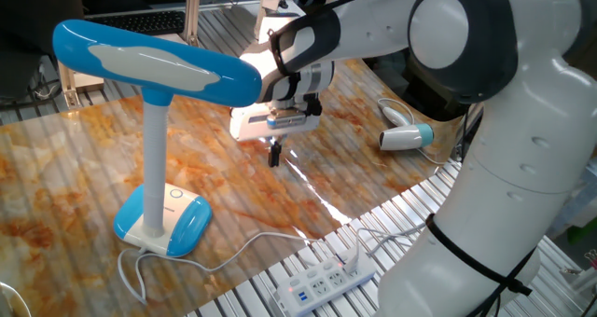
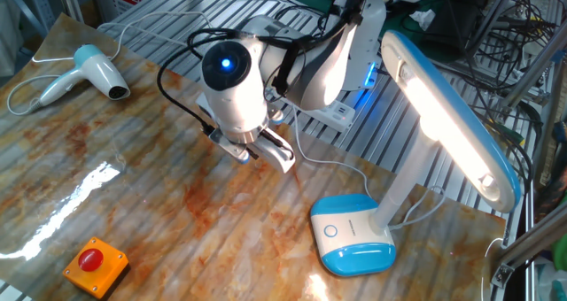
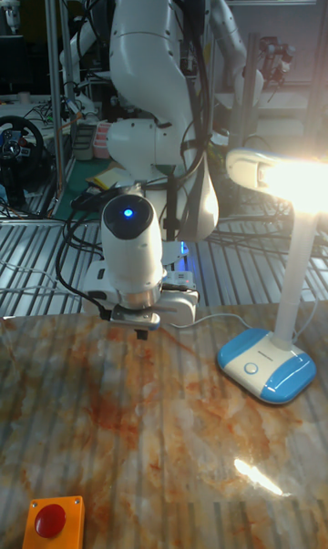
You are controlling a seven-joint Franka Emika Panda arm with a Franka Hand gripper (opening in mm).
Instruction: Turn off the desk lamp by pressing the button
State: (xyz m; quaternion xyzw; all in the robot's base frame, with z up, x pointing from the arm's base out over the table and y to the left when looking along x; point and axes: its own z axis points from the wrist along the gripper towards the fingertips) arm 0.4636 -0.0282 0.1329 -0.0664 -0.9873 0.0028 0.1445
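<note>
The desk lamp stands lit, with its long blue head [image 1: 154,61] on a pale column and its blue-white base [image 2: 352,236] on the marbled table. The button [image 2: 330,231] is a small ringed circle on the white face of the base, also visible in the tall fixed view [image 3: 251,368]. My gripper [image 1: 274,155] hangs a little above the table, pointing down, well away from the base toward the table's middle. Its dark fingertips [image 3: 141,332] are pressed together with nothing between them. Nothing touches the button.
A white-and-blue hair dryer [image 1: 406,137] lies at the table's far side. Over the table's edge, a white power strip [image 1: 322,282] rests on the metal rack, and the lamp's white cord [image 1: 252,247] runs toward it. An orange box with a red button [image 2: 93,264] sits near one corner.
</note>
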